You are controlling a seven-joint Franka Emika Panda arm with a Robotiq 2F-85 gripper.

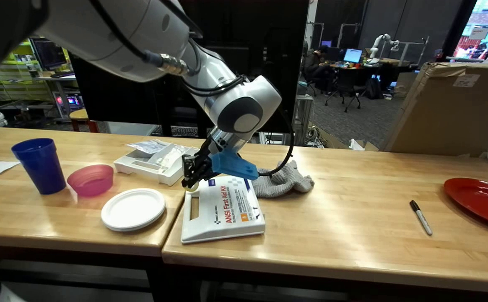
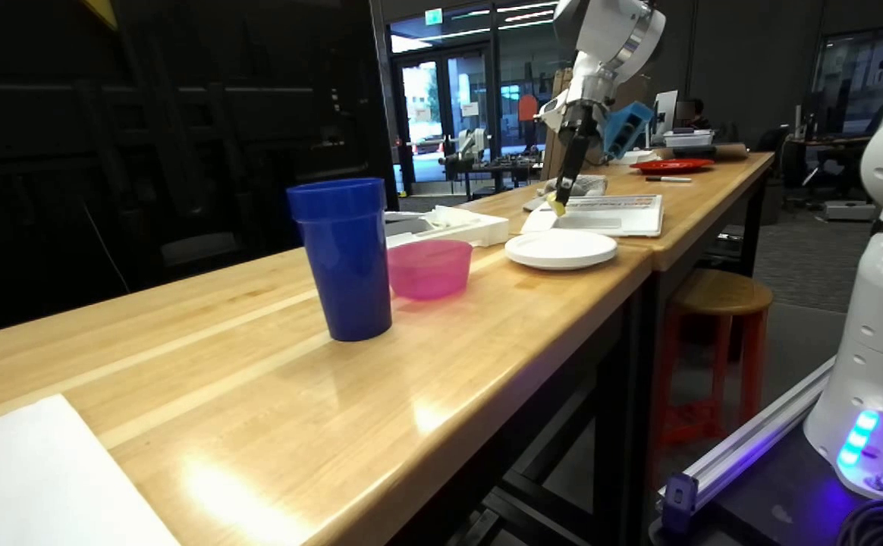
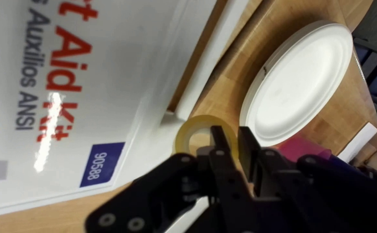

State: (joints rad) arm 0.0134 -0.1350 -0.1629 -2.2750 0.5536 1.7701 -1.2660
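White arm slants downward, its jaws pinching the wall of a yellow ring near the first-aid case.

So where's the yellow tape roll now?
In the wrist view, the yellow tape roll is just below and right of centre, gripped by the end effector near a corner of the first aid kit, left of the plates.

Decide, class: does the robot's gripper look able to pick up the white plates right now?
Probably not: the gripper is closed on a roll of tape, though the white plates lie close by, uncovered.
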